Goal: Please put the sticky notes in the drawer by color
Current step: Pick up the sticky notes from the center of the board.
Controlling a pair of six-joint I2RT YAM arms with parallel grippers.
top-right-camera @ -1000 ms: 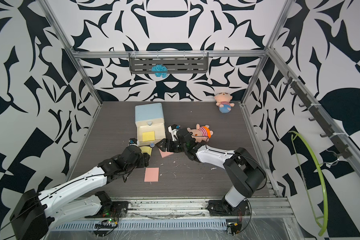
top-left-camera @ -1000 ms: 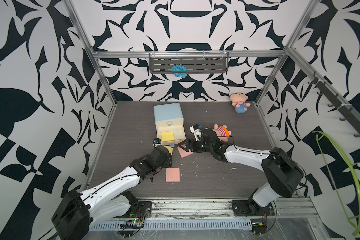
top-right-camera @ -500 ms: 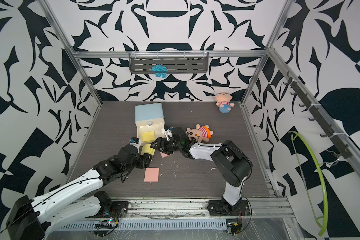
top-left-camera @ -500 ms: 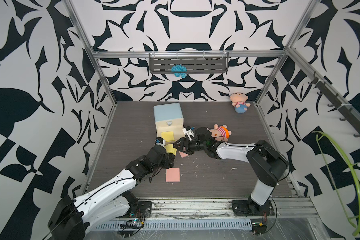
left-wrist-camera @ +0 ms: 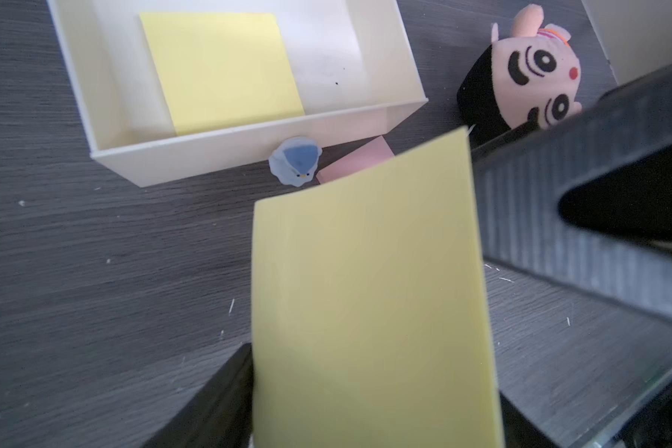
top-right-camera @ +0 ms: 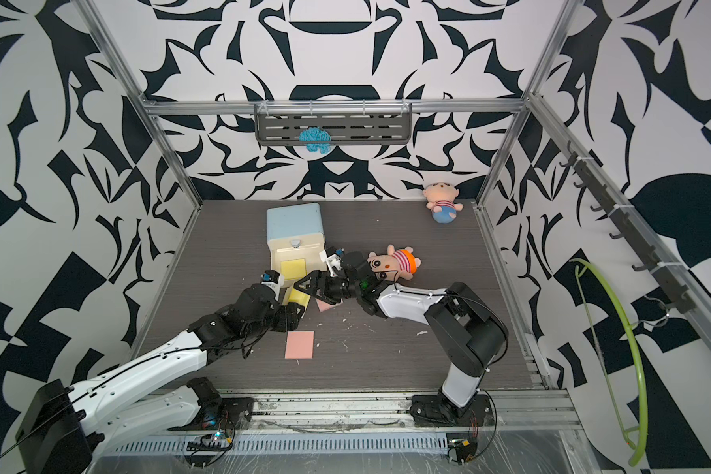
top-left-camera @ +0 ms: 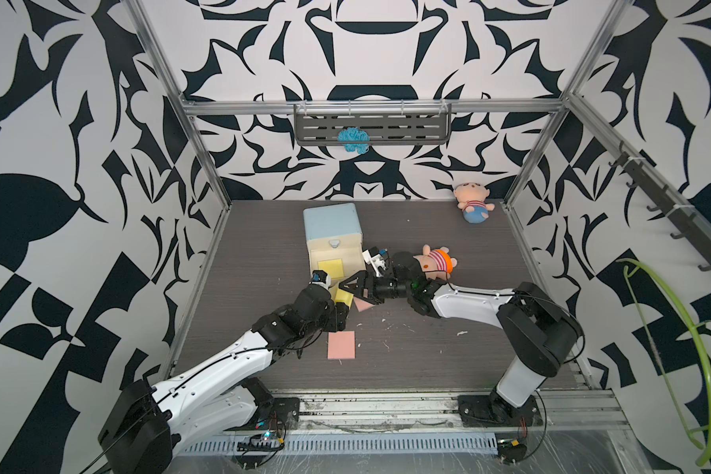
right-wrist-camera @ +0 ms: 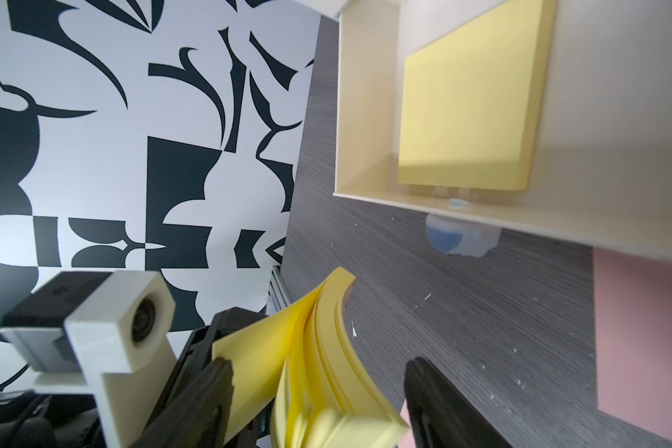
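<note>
A: Seen any change near the drawer [top-left-camera: 331, 230] in this last second?

B: Yes. Shifted the right fingers [right-wrist-camera: 435, 395] slightly left, by the front of the open tray. Stood apart now, one on each side of the yellow pad [top-left-camera: 343, 296], not yet pressing it.

A: And the left fingers [left-wrist-camera: 218, 403]?

B: Stayed closed on that same yellow pad, just below the open tray [left-wrist-camera: 249, 143] in both top views. Held it seemingly clear of the desk [top-left-camera: 427, 353], with the sheets fanning out in the right wrist view.

A: Meaning for the task?

B: Probably a handover, or a help to square the pad before dropping it in. Already kept the other yellow pad [top-left-camera: 332, 269] inside the open tray, so the colour matched. Left a pink pad [top-left-camera: 341, 344] on the desk in the lower middle, and a second pink pad [top-left-camera: 363, 305] partly hidden under the right arm. Found no green pads in view.
</note>
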